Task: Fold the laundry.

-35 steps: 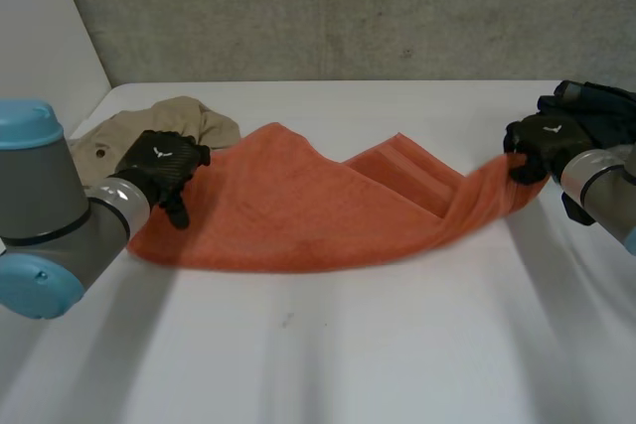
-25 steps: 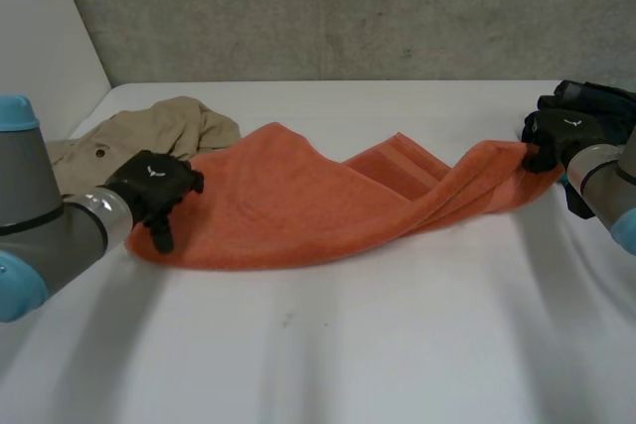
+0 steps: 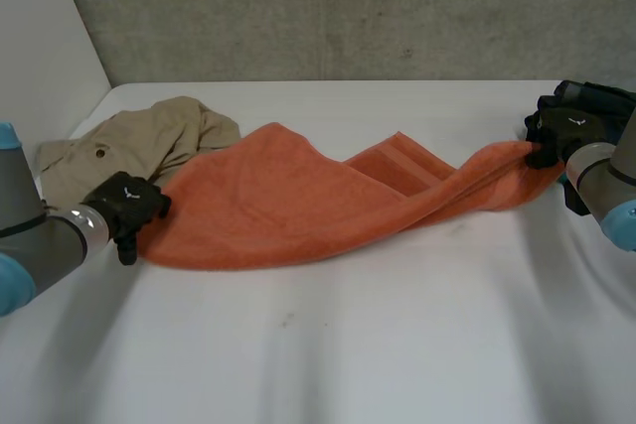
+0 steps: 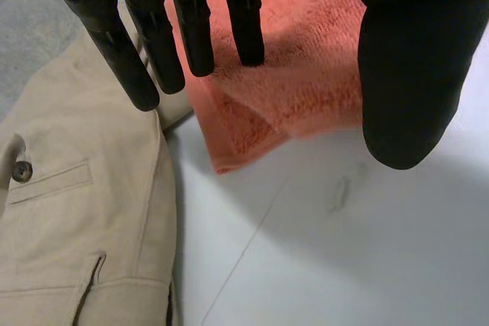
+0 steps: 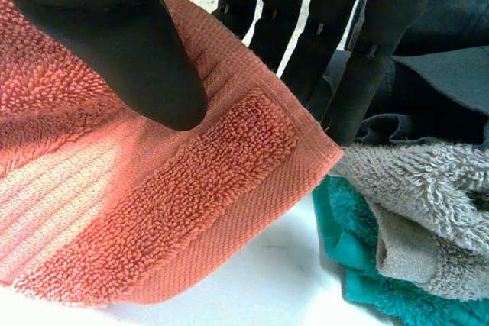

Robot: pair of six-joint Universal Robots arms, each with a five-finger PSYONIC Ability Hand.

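An orange towel [image 3: 298, 206] lies stretched across the white table [image 3: 348, 345], its far end raised off the surface. The right hand [image 3: 558, 134] pinches that end's corner, thumb [image 5: 114, 36] pressed on the pile and fingers [image 5: 306, 43] behind the hem. At the opposite end, the left hand [image 3: 124, 208] is spread over the towel's corner, fingers [image 4: 191, 28] straight and thumb well apart, gripping nothing. A beige garment [image 3: 139, 141] lies just beside that corner, partly under the towel's edge. Near the right hand sit a black cloth [image 5: 435, 59], a grey cloth [image 5: 428, 188] and a teal cloth [image 5: 359, 265].
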